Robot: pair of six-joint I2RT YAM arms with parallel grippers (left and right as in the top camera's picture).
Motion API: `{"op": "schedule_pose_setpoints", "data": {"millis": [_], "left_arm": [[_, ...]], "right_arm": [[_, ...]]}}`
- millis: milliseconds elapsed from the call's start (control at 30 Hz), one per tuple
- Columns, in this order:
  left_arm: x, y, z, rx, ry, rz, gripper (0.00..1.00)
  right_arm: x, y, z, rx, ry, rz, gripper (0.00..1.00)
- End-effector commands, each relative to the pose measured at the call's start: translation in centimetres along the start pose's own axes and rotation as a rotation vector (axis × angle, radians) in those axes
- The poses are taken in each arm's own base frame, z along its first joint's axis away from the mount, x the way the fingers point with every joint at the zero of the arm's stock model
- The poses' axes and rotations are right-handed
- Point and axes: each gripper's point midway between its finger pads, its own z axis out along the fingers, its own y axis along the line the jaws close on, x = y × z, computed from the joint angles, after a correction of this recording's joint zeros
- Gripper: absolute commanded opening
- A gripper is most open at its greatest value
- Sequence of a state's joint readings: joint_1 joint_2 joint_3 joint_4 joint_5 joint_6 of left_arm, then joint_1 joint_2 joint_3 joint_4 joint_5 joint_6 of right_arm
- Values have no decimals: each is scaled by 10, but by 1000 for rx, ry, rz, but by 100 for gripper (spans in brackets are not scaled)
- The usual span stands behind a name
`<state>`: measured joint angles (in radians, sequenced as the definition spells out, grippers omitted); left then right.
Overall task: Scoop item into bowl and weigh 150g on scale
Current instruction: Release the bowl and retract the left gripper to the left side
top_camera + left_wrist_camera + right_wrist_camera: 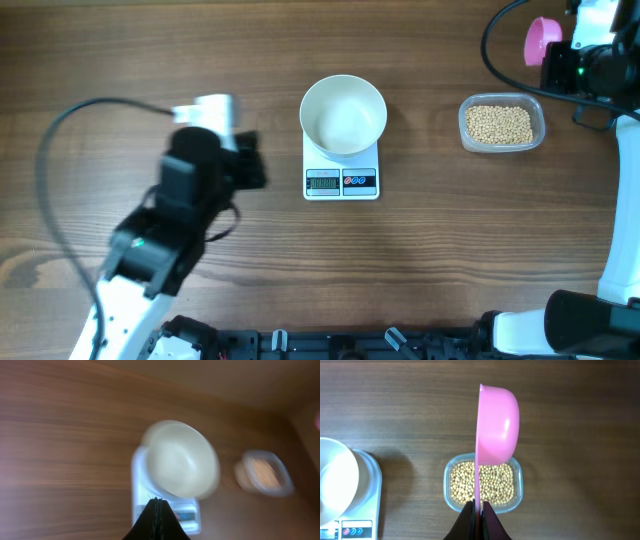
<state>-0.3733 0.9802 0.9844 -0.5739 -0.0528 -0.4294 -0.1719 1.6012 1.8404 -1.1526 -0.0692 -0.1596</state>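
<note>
The right fingers are clenching the pink scoop edge-on high above the table near the beans lying in the clear tub, while the left fingers, pressed together and empty, are moving fast through the air left of the white bowl sitting on the scale.

**Robot test station of the kind set up in a robotics laboratory.** A wood-grain worktop is flanked by two white-and-black robot arms, the left arm and the right arm. A black cable is looped loose over the surface, and a black mounting frame is seen along the near edge. Kitchen ware is laid out as on a test bench: a digital scale bearing a white bowl, a clear tub of beans, and a pink scoop. The room beyond the worktop is not shown.
</note>
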Motion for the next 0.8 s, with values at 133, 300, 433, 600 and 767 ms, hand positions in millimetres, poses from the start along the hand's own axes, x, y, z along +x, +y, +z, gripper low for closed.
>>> {"op": "schedule_pose_setpoints", "data": {"millis": [133, 300, 433, 600, 767], "left_arm": [[-25, 129, -33, -427, -120, -241, 4], [-8, 179, -45, -584, -57, -341, 13], [11, 193, -49, -627, 22, -392, 58], [14, 189, -45, -590, 41, -407, 100], [14, 189, -46, -591, 42, -407, 100]], "right_arm": [[-4, 18, 5, -118, -25, -207, 4], [-2, 14, 18, -119, -5, -243, 4], [7, 2, 40, -129, 52, -208, 4], [15, -23, 61, -120, 90, -150, 4], [4, -20, 59, -164, 30, -145, 4]]}}
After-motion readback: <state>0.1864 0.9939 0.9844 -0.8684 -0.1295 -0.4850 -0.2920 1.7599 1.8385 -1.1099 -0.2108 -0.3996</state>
